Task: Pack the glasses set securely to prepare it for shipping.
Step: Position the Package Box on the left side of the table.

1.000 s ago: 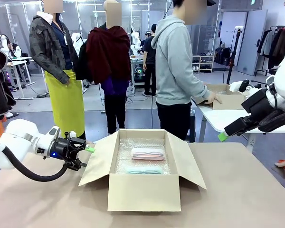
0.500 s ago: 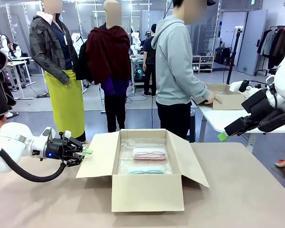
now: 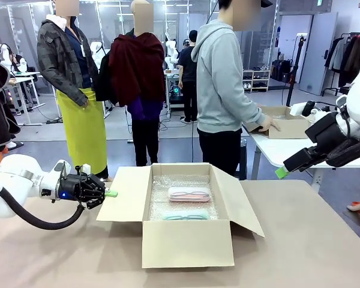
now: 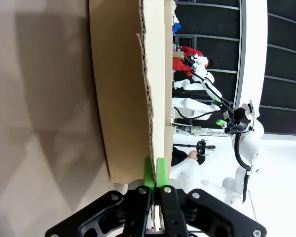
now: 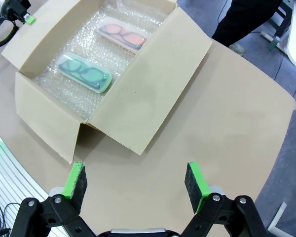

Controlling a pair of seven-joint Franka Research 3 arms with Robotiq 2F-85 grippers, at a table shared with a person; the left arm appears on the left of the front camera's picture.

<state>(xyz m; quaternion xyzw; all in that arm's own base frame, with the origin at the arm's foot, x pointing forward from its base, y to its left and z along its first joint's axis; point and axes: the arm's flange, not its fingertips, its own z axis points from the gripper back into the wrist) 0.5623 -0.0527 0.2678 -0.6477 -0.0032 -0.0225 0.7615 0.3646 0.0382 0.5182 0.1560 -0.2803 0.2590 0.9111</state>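
**Q:** Start big. What's under you?

**A:** Brown desk (image 3: 300, 252), wide and bare around the load. On it sits one open cardboard box (image 3: 187, 243), all flaps splayed outward, floor lined with bubble wrap (image 5: 84, 37).

**Q:** Who's across from you?

**A:** A person in a grey hoodie (image 3: 222, 84), standing past the desk's far edge, turned toward a second desk on my right, one hand on another cardboard box (image 3: 283, 123) there.

**Q:** Your left pincer?

**A:** Left pincer (image 3: 108, 194) is at the box's left flap (image 3: 125, 195). From my left wrist, the green pads (image 4: 148, 173) are closed onto the flap's corrugated edge, cardboard sandwiched between them. Clamped on the flap, then.

**Q:** And the right?

**A:** Right pincer (image 5: 136, 181) hangs high above the desk, off the box's right side, touching nothing. Fingers spread wide apart; between them I see bare desk and the box's right flap (image 5: 153, 79).

**Q:** The glasses set?

**A:** Both cases lie flat on the bubble wrap inside the box, side by side, not touching. Pale pink case (image 3: 189, 194) toward the person's side, mint green case (image 3: 183, 214) nearer me. From my right wrist, a glasses outline shows on each one.
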